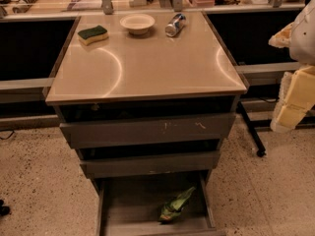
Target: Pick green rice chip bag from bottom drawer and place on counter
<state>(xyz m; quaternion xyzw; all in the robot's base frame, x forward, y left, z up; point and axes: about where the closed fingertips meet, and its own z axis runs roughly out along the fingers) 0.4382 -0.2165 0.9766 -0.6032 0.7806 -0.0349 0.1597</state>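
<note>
End effector (294, 98) is cut off at right edge, its grip state unreadable.

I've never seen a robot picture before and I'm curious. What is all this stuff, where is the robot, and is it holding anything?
There is just one picture, from the robot's one camera, looking down at a grey metal cabinet with three drawers. The robot is a rolling machine with one arm. You only see the arm's end: the pale yellow and white gripper, its pinching hand, at the right edge beside the cabinet. It touches none of the things, and nothing seems to be in it.

On the glossy tan counter lie a yellow sponge with a green top, a small round white bowl and a shiny metal can on its side.

The shallow bottom drawer is pulled open. Inside lies the crinkled bright-green rice chip bag. The robot's job is to lift it onto the counter, which is not yet done.
</note>
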